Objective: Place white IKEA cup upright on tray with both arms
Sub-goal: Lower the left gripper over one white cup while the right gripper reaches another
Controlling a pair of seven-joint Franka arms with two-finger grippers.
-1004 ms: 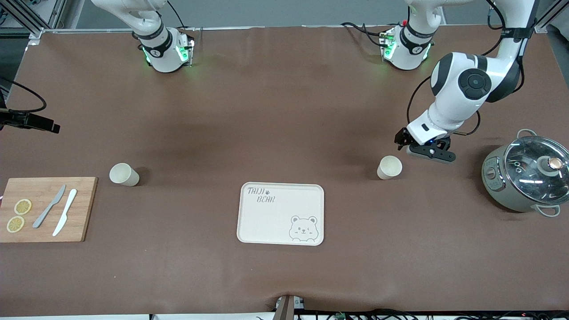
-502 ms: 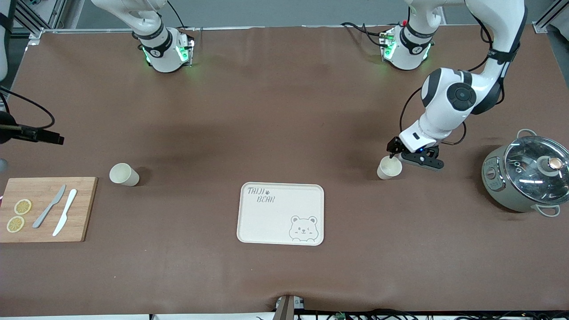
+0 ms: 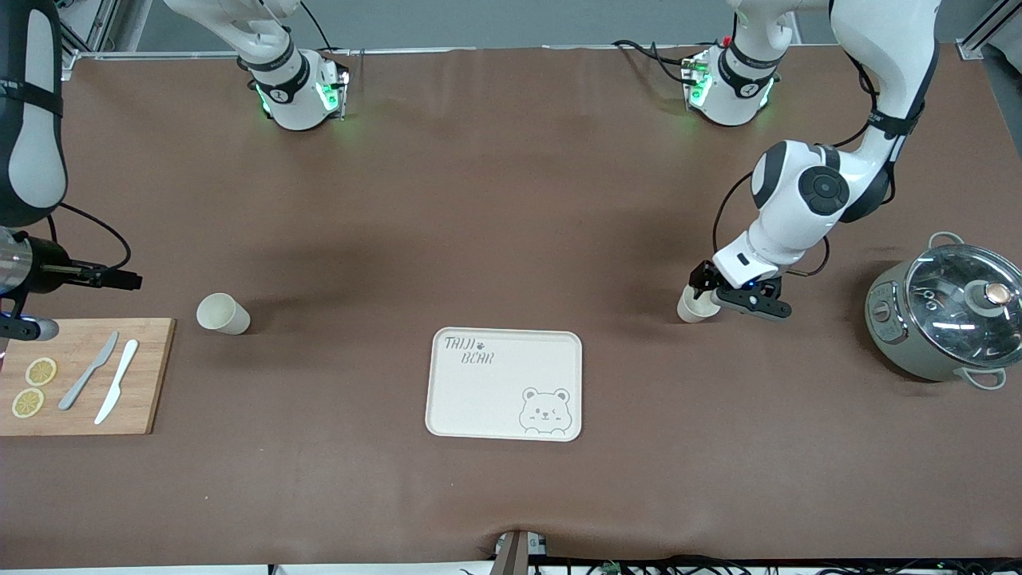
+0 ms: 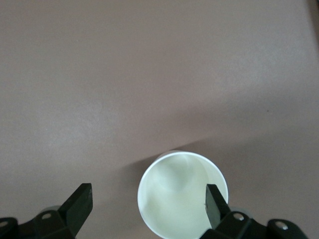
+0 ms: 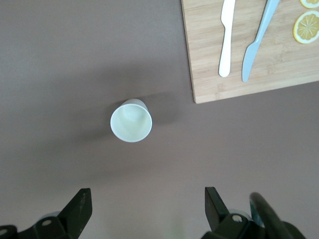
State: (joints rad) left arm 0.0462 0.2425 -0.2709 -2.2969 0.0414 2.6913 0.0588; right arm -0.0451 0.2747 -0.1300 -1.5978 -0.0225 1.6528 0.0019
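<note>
Two white cups stand upright on the brown table. One cup [image 3: 688, 310] is near the left arm's end; in the left wrist view [image 4: 174, 194] its open mouth faces up. My left gripper [image 3: 704, 289] [image 4: 147, 206] is open just over it, one finger [image 4: 213, 203] at the cup's rim, the other apart from it. The other cup [image 3: 222, 313] [image 5: 130, 121] stands beside the cutting board. My right gripper [image 5: 147, 209] is open and empty, high over the table near that cup. The cream bear tray [image 3: 479, 399] lies empty, nearer the front camera, between the cups.
A wooden cutting board [image 3: 148, 375] [image 5: 209, 59] holds two knives [image 3: 89, 370] and lemon slices [image 3: 40, 371] at the right arm's end. A lidded grey pot [image 3: 946, 311] stands at the left arm's end.
My left gripper has come down and sideways from beside the cup to right over it. My right arm has swung into the front view, over the cutting board's end of the table.
</note>
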